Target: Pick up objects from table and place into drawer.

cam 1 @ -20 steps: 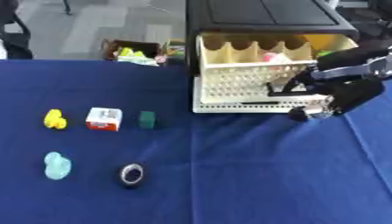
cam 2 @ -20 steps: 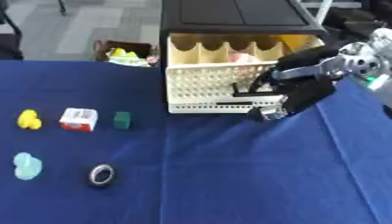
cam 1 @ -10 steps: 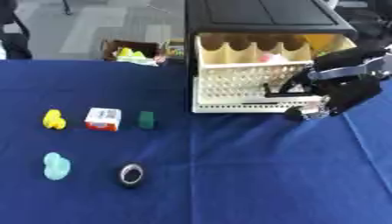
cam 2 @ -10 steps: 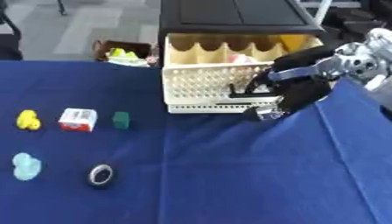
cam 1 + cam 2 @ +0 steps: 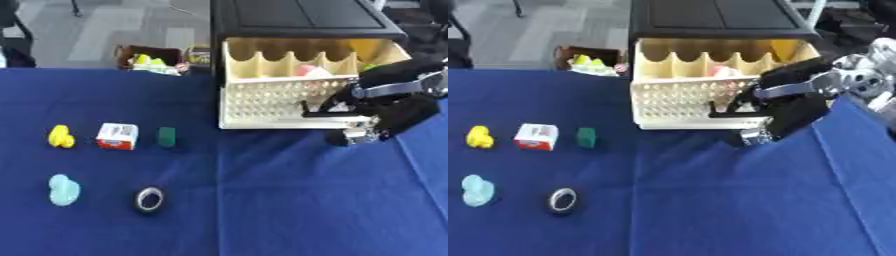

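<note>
Fingers on the right hand (image 5: 385, 112) look curled at the pulled-out drawer (image 5: 289, 95) front, but I can't tell if they're gripping anything. Nearest on the table are the dark ring (image 5: 150, 199) and pale blue thing (image 5: 63, 190), then yellow toy (image 5: 59, 136), small box (image 5: 117, 136), green block (image 5: 166, 137). All well apart, with bare cloth between them and the drawer.

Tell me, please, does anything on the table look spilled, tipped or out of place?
Nothing stands out. The drawer is pulled open, the right hand is at its front, and five small items lie apart on the blue cloth.
</note>
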{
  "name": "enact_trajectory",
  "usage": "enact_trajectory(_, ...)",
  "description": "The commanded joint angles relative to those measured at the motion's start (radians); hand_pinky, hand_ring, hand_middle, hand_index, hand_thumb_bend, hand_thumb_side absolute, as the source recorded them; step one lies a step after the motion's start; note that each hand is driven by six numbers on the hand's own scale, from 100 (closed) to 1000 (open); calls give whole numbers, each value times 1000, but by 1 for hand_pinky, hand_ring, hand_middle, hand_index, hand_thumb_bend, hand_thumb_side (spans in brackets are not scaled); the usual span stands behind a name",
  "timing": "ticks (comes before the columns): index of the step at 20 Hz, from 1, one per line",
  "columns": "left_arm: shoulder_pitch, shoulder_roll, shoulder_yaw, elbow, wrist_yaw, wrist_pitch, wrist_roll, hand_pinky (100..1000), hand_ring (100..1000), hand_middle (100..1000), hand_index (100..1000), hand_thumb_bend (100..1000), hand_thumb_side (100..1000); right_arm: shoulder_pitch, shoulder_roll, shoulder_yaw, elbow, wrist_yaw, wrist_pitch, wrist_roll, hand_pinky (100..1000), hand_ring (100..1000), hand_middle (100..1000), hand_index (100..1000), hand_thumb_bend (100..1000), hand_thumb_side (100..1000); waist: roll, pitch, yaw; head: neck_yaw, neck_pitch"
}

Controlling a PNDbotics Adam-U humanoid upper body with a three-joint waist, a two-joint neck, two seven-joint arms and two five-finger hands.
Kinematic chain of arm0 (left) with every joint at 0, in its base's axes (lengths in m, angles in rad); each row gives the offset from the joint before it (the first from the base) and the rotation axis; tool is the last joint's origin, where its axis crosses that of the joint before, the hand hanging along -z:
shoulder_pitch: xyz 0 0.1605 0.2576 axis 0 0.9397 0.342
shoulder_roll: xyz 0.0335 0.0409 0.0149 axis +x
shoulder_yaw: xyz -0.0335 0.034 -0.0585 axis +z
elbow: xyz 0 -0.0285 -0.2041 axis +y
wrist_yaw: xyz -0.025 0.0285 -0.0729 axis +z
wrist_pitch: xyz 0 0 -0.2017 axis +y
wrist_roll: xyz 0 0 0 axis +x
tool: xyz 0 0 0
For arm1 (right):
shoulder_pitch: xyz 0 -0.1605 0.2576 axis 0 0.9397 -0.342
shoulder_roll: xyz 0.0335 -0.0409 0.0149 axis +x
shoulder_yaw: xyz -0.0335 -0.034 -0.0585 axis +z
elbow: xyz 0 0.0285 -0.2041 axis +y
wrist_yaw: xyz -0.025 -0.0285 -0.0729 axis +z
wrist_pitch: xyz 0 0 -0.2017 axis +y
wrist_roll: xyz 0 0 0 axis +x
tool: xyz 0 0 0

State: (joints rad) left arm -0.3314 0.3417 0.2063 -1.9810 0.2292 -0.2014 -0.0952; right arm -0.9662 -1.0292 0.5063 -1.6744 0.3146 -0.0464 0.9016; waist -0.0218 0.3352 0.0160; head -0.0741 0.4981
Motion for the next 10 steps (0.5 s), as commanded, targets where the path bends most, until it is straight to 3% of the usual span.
enact_trajectory(1,-13,12,8,-19,4,2,3,457,464,565,817,100,885,6,-15,17,-40,-25,-1,5,156,210,179,879,344,996,0,-17,4,-5,-12)
enact_trajectory(10,-14,11,8,-19,7,2,5,457,464,565,817,100,883,29,-26,11,-65,-41,5,5,156,210,177,876,335,1000,3,-17,7,-5,-13)
